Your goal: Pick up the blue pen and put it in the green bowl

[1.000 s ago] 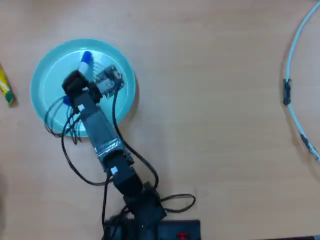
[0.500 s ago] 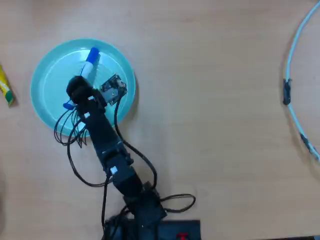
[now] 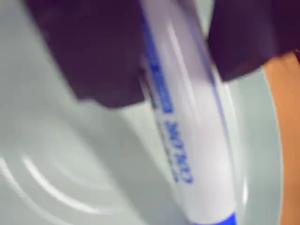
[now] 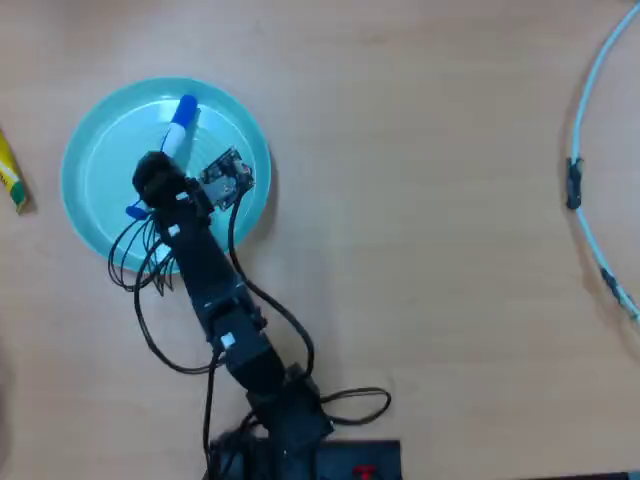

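Blue pen (image 3: 197,140): we see it clamped in the claw (image 3: 176,61), over the green bowl (image 4: 100,160).
Left: we judge only release.

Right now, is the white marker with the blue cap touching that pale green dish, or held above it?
Cannot tell. The wrist view shows the dark gripper around the marker over the dish, but blur hides any gap; the overhead view cannot show height.

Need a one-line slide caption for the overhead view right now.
Gripper holds the blue pen over the green bowl.
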